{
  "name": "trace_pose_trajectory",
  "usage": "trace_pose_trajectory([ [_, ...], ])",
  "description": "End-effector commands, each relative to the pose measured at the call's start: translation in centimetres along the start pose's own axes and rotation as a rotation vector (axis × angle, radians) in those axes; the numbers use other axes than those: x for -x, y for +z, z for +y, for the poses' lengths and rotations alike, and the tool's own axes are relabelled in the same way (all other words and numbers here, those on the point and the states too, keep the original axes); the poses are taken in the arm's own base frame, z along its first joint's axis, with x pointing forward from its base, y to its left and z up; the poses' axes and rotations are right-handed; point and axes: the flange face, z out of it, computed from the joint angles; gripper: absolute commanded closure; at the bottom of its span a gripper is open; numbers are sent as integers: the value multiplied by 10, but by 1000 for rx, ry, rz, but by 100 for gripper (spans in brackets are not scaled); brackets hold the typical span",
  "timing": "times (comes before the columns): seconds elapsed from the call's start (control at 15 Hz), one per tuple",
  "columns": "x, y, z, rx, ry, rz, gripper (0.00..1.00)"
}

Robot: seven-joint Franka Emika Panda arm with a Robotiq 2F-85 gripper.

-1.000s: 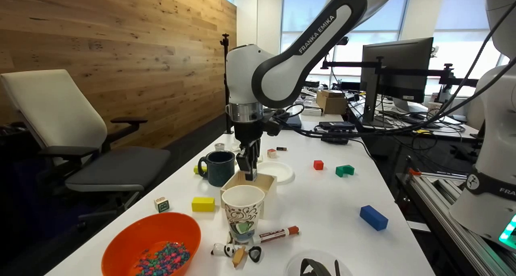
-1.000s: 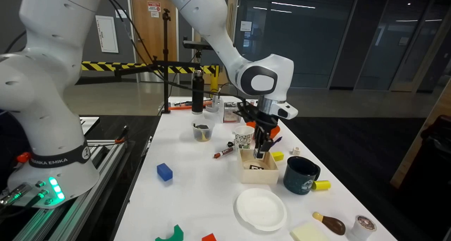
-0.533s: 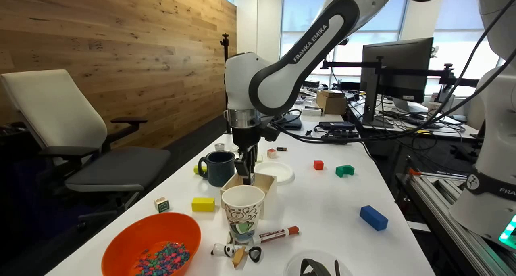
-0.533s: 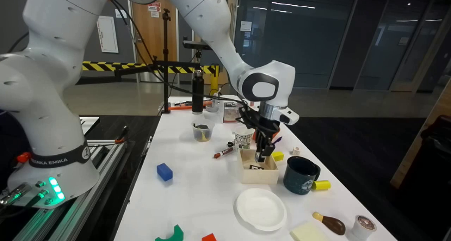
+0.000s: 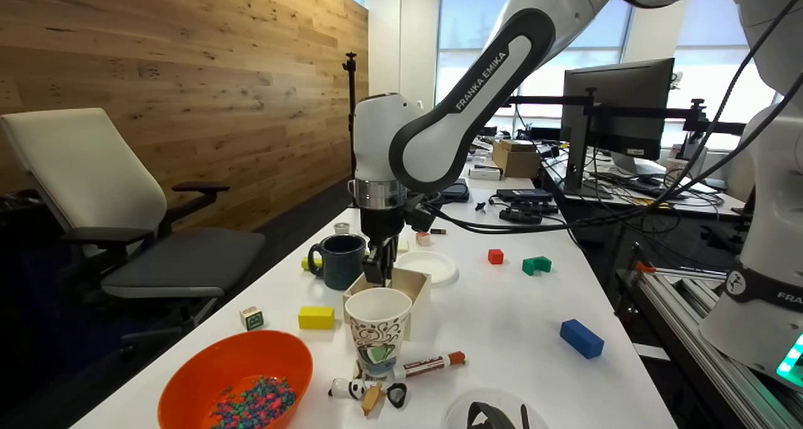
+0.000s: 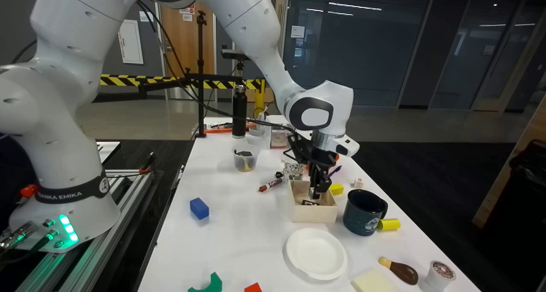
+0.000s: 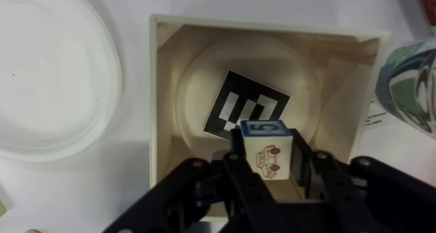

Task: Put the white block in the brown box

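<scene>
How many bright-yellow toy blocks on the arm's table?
2. A rectangular yellow block sits beside the brown box; a yellow cylinder block lies next to the dark mug. More could be hidden from these views.

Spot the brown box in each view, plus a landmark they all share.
In an exterior view: brown box, below centre, partly behind the paper cup.
In an exterior view: brown box, low, right of centre.
Wrist view: brown box, large, right of centre.
Shared landmark: white plate, respectively above right, below, left of it.
</scene>
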Motion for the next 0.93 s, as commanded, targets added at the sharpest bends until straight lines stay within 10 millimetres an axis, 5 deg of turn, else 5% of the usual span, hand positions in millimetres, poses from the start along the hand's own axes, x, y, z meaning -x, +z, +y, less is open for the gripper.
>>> trace_pose_trajectory([
  [0.0, 7, 7, 4, -28, -4, 5, 91],
  [0.73, 20, 22, 8, -10, -13, -8, 91],
  [0.8, 21, 22, 8, -10, -13, -13, 73],
  [0.87, 21, 23, 9, -10, -12, -13, 41],
])
